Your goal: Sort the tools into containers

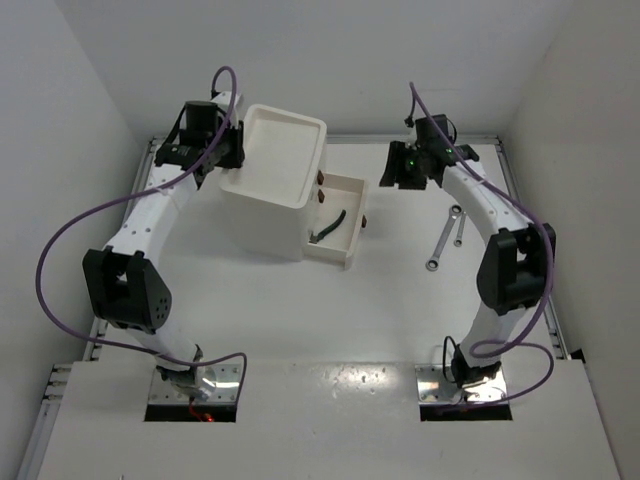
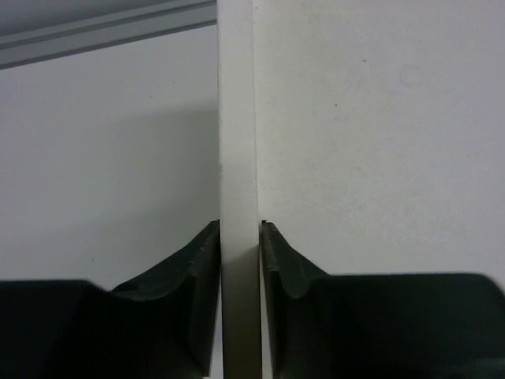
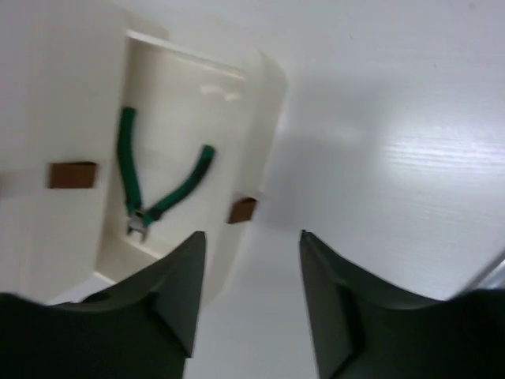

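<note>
The white drawer unit point(image 1: 262, 215) stands at the back left, with its top tray point(image 1: 285, 160) bare. My left gripper point(image 1: 232, 147) is around the tray's left rim point(image 2: 237, 118), which runs between its fingers in the left wrist view point(image 2: 239, 233). One drawer point(image 1: 358, 215) is pulled out, and the dark green-handled pliers point(image 1: 330, 228) lie in it. They also show in the right wrist view point(image 3: 158, 185). My right gripper point(image 1: 393, 172) is open and empty, just right of the drawer point(image 3: 252, 237). Two silver wrenches point(image 1: 443, 238) lie on the table at the right. The yellow pliers are out of view.
Small red-brown handles point(image 3: 242, 210) sit on the drawer fronts. White walls close in at the back and both sides. The table's metal edge rail point(image 1: 505, 160) runs along the right and back.
</note>
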`<control>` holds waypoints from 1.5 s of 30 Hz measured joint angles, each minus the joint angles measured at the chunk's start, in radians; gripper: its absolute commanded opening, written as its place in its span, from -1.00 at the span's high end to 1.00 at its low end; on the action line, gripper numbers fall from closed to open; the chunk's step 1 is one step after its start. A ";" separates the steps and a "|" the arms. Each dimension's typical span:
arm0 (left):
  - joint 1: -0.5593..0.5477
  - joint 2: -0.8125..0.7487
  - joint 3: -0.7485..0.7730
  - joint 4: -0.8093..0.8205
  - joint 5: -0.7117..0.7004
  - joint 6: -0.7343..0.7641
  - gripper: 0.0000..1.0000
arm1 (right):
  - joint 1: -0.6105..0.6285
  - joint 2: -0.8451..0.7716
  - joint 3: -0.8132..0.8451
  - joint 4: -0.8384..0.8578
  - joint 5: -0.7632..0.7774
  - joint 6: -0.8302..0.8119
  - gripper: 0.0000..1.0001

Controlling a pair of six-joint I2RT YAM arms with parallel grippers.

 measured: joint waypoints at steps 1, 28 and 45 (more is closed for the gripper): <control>0.001 -0.002 -0.001 0.001 0.007 0.004 -0.10 | -0.014 0.000 -0.033 0.001 -0.007 -0.021 -0.21; 0.006 -0.092 0.128 0.031 0.055 -0.015 -0.43 | -0.077 0.128 -0.232 0.074 -0.095 -0.068 -0.10; 0.014 0.111 0.165 -0.100 0.041 -0.008 0.91 | -0.077 0.129 -0.232 0.084 -0.099 -0.044 0.02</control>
